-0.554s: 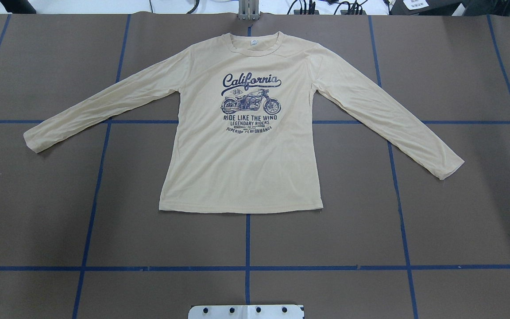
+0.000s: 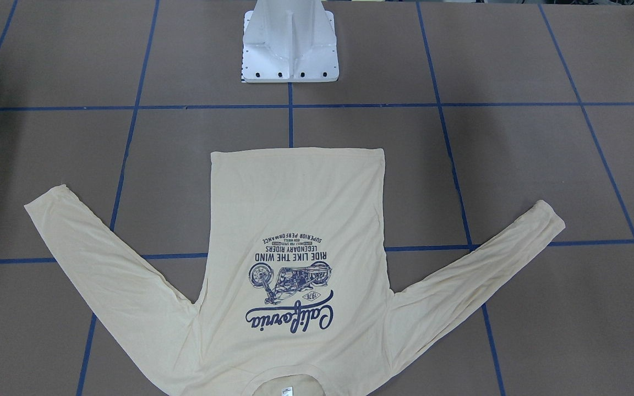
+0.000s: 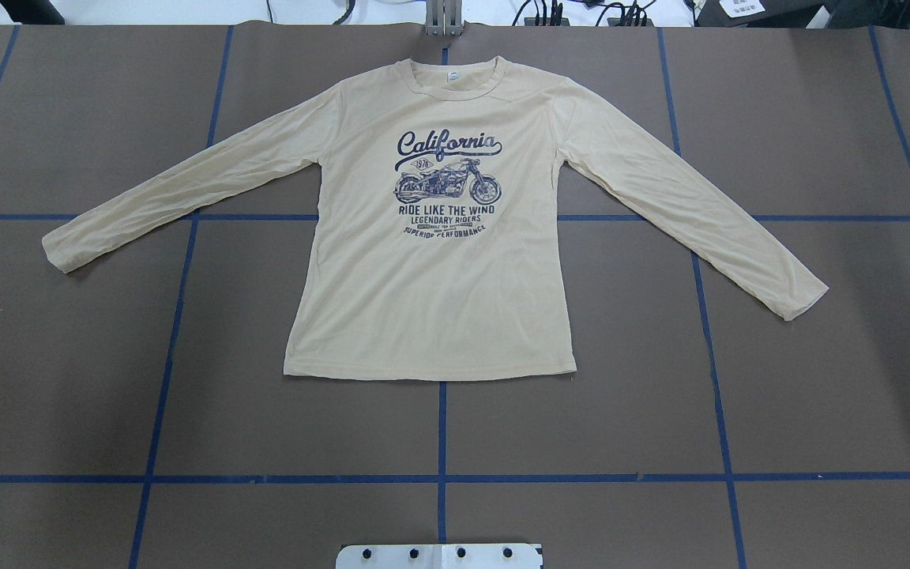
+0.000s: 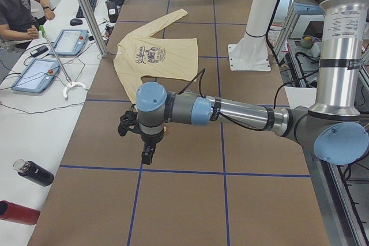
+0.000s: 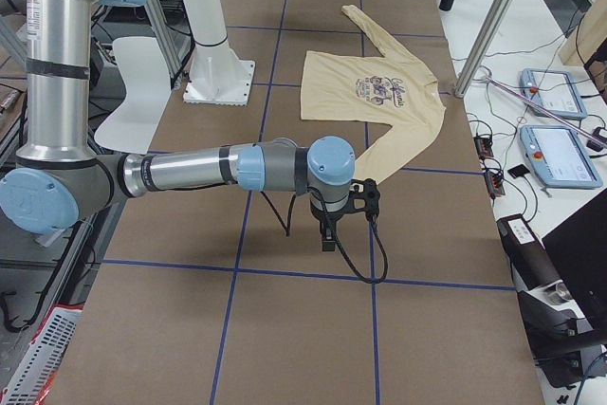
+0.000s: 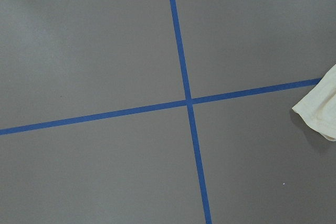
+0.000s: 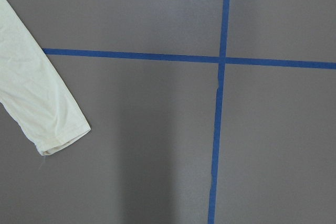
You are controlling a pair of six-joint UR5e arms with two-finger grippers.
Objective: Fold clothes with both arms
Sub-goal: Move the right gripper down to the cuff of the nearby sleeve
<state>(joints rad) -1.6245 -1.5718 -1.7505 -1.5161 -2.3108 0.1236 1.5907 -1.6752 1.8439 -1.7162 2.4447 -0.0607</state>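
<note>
Long-sleeved shirt [image 3: 431, 300] lies flat on the brown desk [image 3: 621, 411], print side up, collar away from the robot, hem toward the pedestal [image 2: 289, 49]. Both sleeves are spread out and angled down, which looks like a laid-out start pose for folding; no fold made yet. The navy California print [image 3: 447, 170] faces the overhead cam.

Left arm [image 4: 242, 113] reaches out high over the desk. The left tool [image 4: 147, 155] points down past the shirt's left cuff [image 6: 317, 111], not touching cloth. Its wrist cam sees only the cuff at the frame edge plus the blue tape [image 6: 181, 77] cross.

Right arm [image 5: 190, 170] mirrors this. The right tool [image 5: 325, 239] hangs above the desk just off the right cuff [image 7: 58, 135], clear of fabric. Both tools show only in the side views, so I cannot tell whether the fingers are apart or together.

Judgement: the arms are parked symmetrically outside the sleeves, likely so each can take its own cuff. The next move probably needs a drop onto the thin knit, which may slip or bunch.

A person [image 4: 17, 4] sits at the side bench with teach pendants [image 4: 34, 73].
</note>
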